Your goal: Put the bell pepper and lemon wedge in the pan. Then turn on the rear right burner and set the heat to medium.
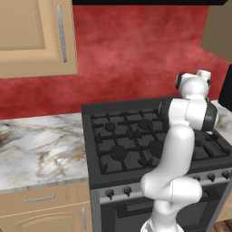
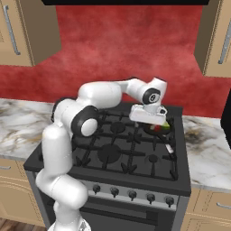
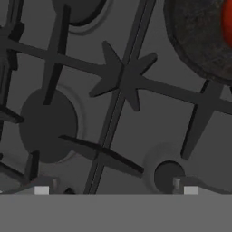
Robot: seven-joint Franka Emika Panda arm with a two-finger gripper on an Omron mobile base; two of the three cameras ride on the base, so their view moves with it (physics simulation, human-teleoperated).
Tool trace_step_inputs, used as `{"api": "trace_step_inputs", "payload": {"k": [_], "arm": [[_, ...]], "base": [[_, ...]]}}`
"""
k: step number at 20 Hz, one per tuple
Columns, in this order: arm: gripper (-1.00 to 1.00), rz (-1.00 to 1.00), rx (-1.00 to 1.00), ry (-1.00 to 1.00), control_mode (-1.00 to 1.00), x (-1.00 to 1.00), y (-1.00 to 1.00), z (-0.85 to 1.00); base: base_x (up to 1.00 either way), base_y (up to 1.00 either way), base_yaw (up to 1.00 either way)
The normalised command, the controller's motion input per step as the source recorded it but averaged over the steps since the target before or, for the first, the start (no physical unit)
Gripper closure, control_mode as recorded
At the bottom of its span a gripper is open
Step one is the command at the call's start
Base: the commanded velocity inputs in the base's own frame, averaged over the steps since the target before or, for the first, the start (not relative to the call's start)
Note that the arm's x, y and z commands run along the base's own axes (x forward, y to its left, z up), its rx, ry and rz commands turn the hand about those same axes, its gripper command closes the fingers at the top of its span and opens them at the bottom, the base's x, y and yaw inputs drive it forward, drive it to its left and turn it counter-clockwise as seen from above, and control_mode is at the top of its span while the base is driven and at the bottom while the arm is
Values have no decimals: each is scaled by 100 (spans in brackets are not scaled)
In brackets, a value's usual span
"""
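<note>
Hand view looks straight down on dark stove grates (image 3: pixel 122 81), with the fingertips (image 3: pixel 41 190) spread wide and gripping nothing. Up at the far right corner of that view sits the black pan (image 3: pixel 199 41), a sliver of red bell pepper (image 3: pixel 227 22) inside it. From the right base view, the gripper (image 2: pixel 146 118) hangs over the rear right of the stove (image 2: pixel 113 153), and just beyond it the lemon wedge (image 2: pixel 165 127) rests beside the pepper in the pan. Marble counter (image 1: pixel 41 145) flanks the stove, red wall (image 2: pixel 126 49) behind.
</note>
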Motion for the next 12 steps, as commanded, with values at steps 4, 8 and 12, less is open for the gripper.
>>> {"api": "trace_step_inputs", "payload": {"k": [4,8,12], "arm": [[-100,0,-3,4,-100,-50,0,37],[-100,0,-2,4,-100,-63,0,30],[-100,0,-1,6,-100,-63,0,17]], "base": [[0,0,0],[0,0,0],[0,0,0]]}}
